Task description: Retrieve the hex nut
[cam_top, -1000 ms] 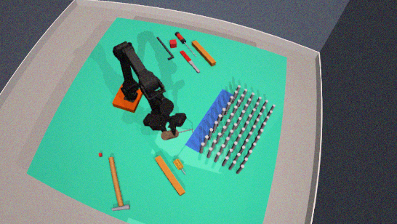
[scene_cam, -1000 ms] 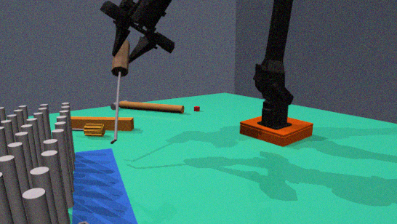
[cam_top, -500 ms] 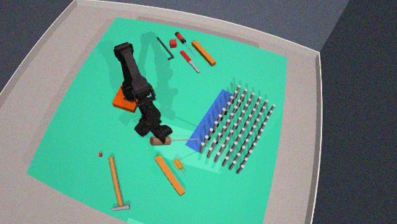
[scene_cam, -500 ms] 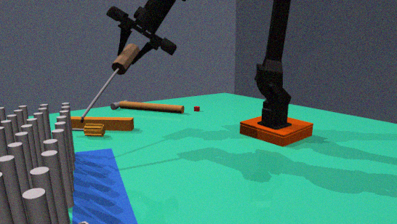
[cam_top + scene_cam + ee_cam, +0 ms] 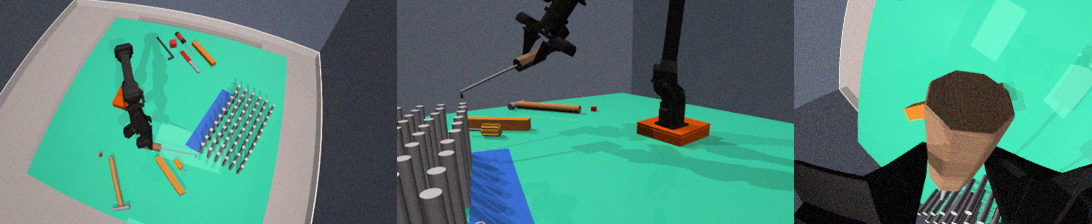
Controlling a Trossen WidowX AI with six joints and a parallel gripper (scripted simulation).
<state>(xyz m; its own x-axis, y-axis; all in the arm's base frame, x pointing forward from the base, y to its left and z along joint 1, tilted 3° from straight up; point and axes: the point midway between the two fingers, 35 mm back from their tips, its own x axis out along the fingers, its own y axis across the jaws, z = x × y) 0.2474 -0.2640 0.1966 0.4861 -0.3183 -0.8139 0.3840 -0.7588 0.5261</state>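
Top: what could go wrong?
– The gripper [image 5: 145, 145] [image 5: 531, 58] [image 5: 955, 149] is clamped on 1 hooked tool [image 5: 155, 147] [image 5: 526, 61] [image 5: 966, 115]. Swinging right could topple near-left posts [image 5: 201, 147] [image 5: 431, 193] [image 5: 968, 213].

Exterior?
– What looks like the nut [image 5: 480, 222] lies near, on the blue strip [image 5: 207, 120] [image 5: 513, 196]. Releasing this high could send the tool rolling into it.

Wrist?
– The handle hides the hook; steering by this view risks a blind knock.
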